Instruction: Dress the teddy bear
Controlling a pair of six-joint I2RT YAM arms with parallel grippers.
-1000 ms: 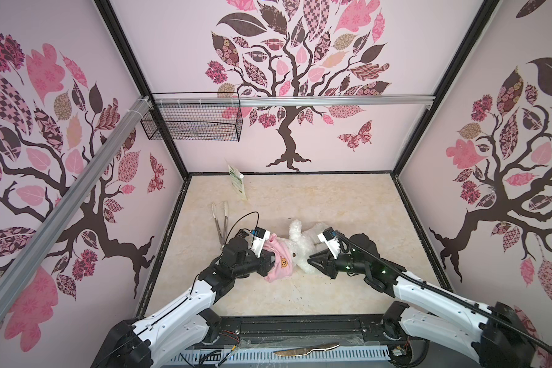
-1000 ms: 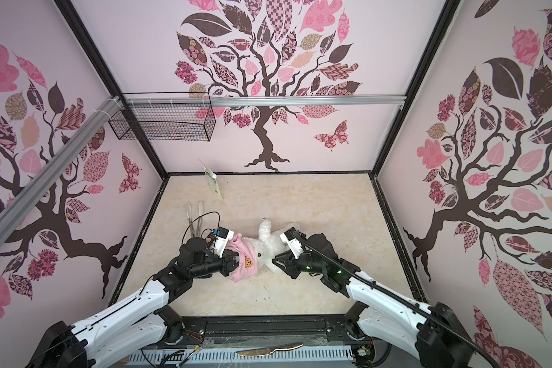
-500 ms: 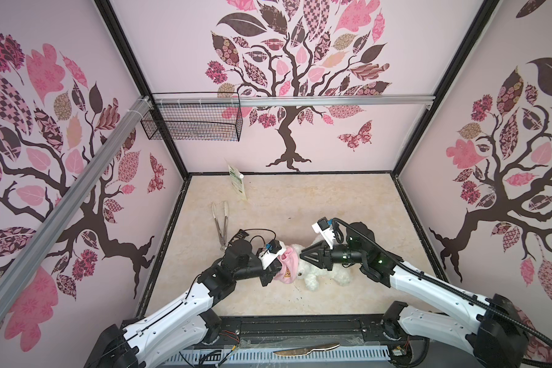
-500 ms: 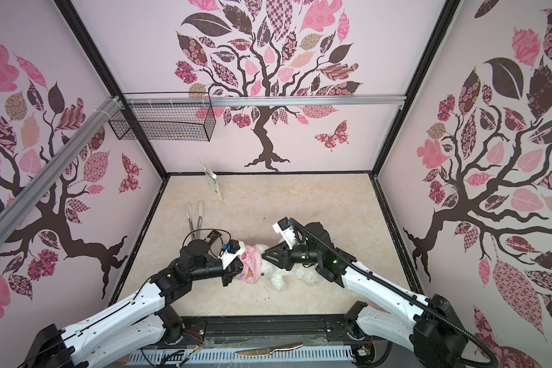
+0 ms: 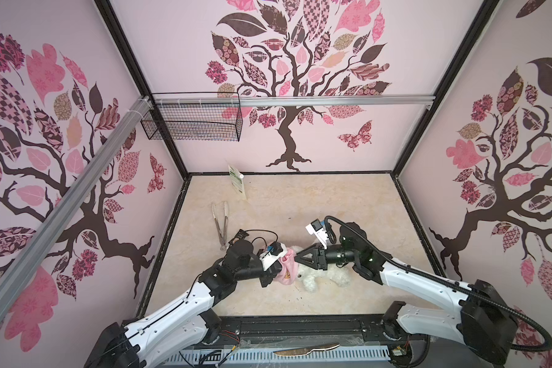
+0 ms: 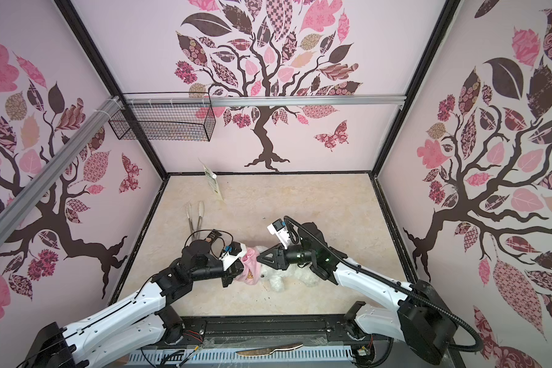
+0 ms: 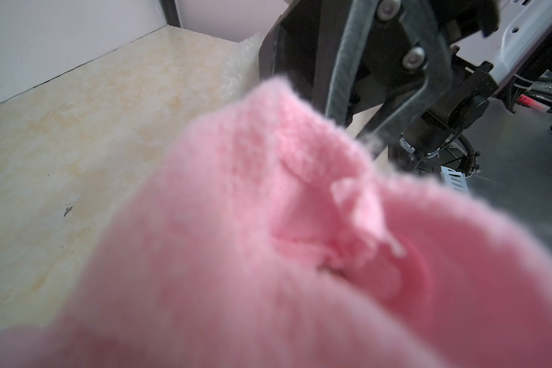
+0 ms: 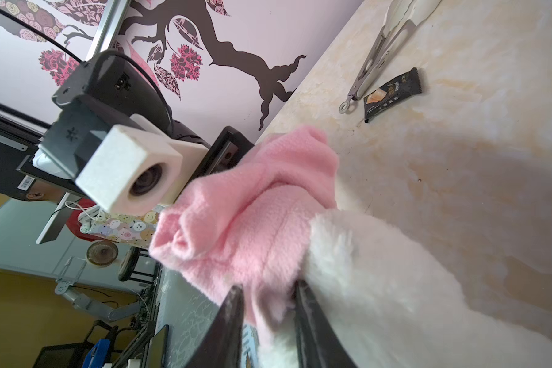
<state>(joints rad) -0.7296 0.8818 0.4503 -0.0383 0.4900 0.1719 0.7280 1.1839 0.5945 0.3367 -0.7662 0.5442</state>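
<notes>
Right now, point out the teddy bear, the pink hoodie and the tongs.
teddy bear [image 5: 311,280], in a top view, on a white furry limb.
pink hoodie [image 8: 252,216], in the right wrist view, on the bunched fabric.
tongs [image 5: 221,237], in a top view, near the joined end.

Hidden and unclear parts
One end of the teddy bear [image 5: 313,276] is covered by the pink hoodie [image 5: 286,270]; the left gripper [image 5: 274,270] tips disappear in this cloth, which is blurred in the left wrist view.

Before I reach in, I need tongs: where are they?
In both top views the tongs lie left of centre on the table, just beyond the left arm.
</notes>
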